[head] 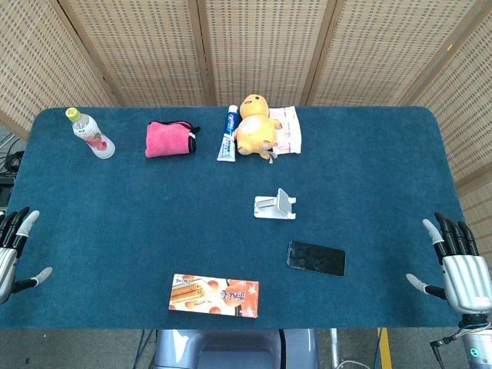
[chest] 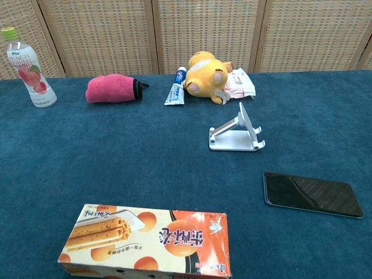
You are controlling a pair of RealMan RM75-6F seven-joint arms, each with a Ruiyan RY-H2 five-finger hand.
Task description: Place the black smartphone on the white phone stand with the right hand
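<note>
The black smartphone [head: 316, 258] [chest: 310, 194] lies flat, screen up, on the blue table, right of centre. The white phone stand [head: 275, 206] [chest: 237, 134] stands empty a little behind and to the left of it. My right hand [head: 460, 269] hovers at the table's right edge, well to the right of the phone, fingers spread and holding nothing. At the left edge my left hand [head: 12, 250] is likewise spread and empty. Neither hand shows in the chest view.
An orange biscuit box [head: 214, 295] [chest: 148, 241] lies near the front edge. Along the back stand a peach drink bottle [head: 92, 134], a pink pouch [head: 169, 139], a toothpaste tube [head: 228, 134], a yellow plush toy [head: 257, 127] and a pink-white packet [head: 287, 131].
</note>
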